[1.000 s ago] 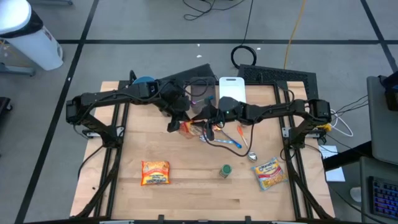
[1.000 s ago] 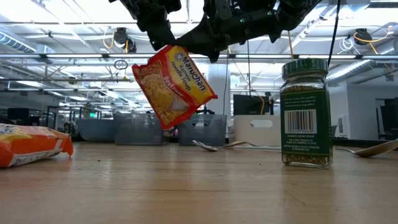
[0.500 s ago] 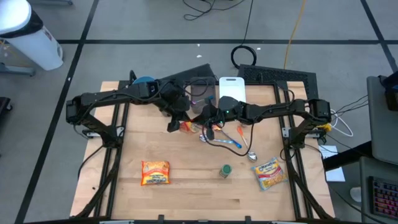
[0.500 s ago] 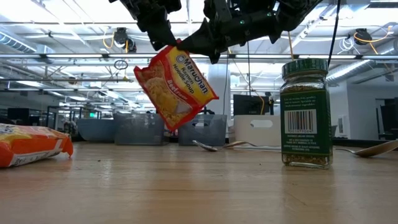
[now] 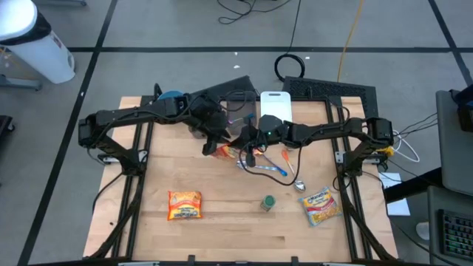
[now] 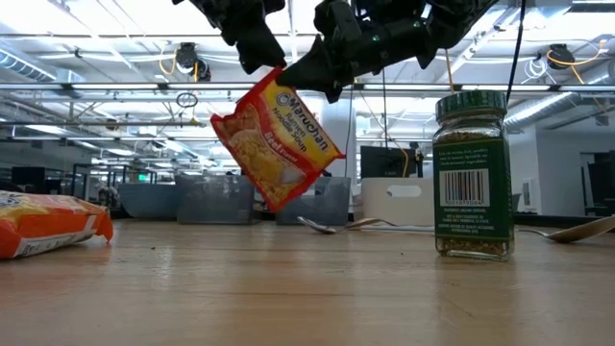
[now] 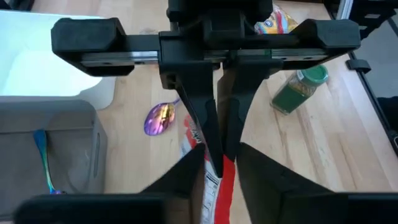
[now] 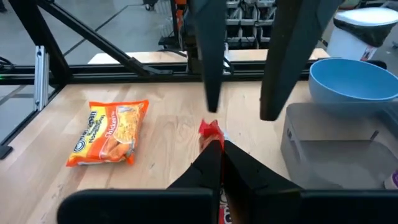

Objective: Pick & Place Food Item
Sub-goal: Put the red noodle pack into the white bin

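High view: both arms meet over the middle of the bench (image 5: pixel 222 236). The noodle pack (image 5: pixel 227 151) hangs between the left gripper (image 5: pixel 210 148) and the right gripper (image 5: pixel 247 154). Two more packs, a jar and spoons lie nearer the front of the bench.

Low view: the noodle pack (image 6: pixel 277 144) is up in the air, tilted, and touches nothing below it. The jar (image 6: pixel 471 175) stands apart from it on the bench. The right gripper (image 6: pixel 323 85) pinches the pack's top corner. The left gripper (image 6: pixel 261 60) is at the top edge too, but I cannot tell if it grips.

Left wrist view: the left fingers (image 7: pixel 201 118) are narrow, with a small gap. The red edge of the pack (image 7: pixel 217 180) sits in that gap. I cannot tell if they press it.

Right wrist view: the right fingers (image 8: pixel 208 165) are shut tight on the red corner of the pack (image 8: pixel 209 129).

I think the pack is light and thin. Its wrap looks smooth and crinkly, so it could slip or swing. The noodles inside could snap if squeezed hard. The flat sealed edge is the best place to hold, right where the fingers are.
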You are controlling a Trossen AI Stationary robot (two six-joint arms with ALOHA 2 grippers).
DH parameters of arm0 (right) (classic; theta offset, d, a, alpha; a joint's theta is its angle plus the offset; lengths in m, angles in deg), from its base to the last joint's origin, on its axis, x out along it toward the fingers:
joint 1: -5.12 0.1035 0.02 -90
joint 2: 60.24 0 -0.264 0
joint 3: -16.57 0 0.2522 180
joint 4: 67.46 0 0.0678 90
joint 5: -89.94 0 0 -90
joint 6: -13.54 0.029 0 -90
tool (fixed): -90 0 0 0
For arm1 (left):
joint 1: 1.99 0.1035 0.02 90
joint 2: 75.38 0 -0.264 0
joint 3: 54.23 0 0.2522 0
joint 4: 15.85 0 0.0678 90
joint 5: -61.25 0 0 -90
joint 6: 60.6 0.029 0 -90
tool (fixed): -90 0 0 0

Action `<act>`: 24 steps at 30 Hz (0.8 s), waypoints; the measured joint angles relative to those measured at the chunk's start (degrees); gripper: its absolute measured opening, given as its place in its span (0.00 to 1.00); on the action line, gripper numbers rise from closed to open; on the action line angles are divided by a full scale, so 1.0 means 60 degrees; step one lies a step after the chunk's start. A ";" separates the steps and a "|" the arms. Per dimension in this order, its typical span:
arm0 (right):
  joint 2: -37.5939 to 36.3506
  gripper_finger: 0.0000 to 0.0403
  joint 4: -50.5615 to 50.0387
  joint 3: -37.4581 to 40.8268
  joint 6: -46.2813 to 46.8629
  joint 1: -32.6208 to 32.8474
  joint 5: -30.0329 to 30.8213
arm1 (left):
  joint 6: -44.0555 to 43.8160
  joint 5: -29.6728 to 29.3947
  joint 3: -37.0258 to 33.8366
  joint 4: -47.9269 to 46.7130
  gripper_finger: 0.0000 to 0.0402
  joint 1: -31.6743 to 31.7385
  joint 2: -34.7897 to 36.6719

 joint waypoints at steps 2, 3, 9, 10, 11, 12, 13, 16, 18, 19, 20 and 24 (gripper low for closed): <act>-0.0095 0.00 -0.0141 0.0000 -0.0015 0.0000 0.0000 | -0.0063 0.0002 0.0000 0.0002 0.33 0.0000 0.0000; -0.0171 0.00 -0.0259 0.0000 -0.0067 0.0000 -0.0002 | -0.0029 0.0000 0.0000 0.0003 0.36 0.0000 0.0000; -0.0906 0.00 -0.0839 -0.0004 -0.0454 -0.0004 0.0302 | 0.0535 -0.0992 0.0000 0.0168 0.48 0.0104 0.0379; -0.1090 0.00 -0.1037 -0.0004 -0.0537 -0.0004 0.0480 | 0.0612 -0.1137 0.0000 0.0185 0.50 0.0144 0.0518; -0.1304 0.00 -0.1367 -0.0004 -0.0636 -0.0004 0.0648 | 0.0675 -0.1185 0.0000 0.0211 0.51 0.0173 0.0662; -0.1510 0.00 -0.1656 -0.0004 -0.0762 -0.0004 0.0851 | 0.0732 -0.1180 0.0000 0.0305 0.51 0.0200 0.0823; -0.1676 0.00 -0.1833 -0.0004 -0.0889 -0.0002 0.1101 | 0.0782 -0.1183 0.0000 0.0414 0.52 0.0230 0.1000; -0.2270 0.00 -0.2403 0.0051 -0.1212 0.0000 0.1819 | 0.0849 -0.1155 0.0000 0.0471 0.52 0.0402 0.1653; -0.2680 0.00 -0.2446 0.0158 -0.1354 -0.0001 0.2196 | 0.0829 -0.0960 0.0004 0.0625 0.51 0.0507 0.2024; -0.2930 0.00 -0.2419 0.0238 -0.1413 -0.0004 0.2352 | 0.0769 -0.0788 -0.0014 0.0634 0.50 0.0567 0.2232; -0.3174 0.00 -0.2422 0.0338 -0.1484 -0.0019 0.2531 | 0.0765 -0.0564 -0.0073 0.0637 0.50 0.0618 0.2429; -0.4179 0.00 -0.2328 0.0967 -0.1510 -0.0204 0.2836 | 0.0688 0.0342 -0.0562 0.1287 0.48 0.0641 0.3103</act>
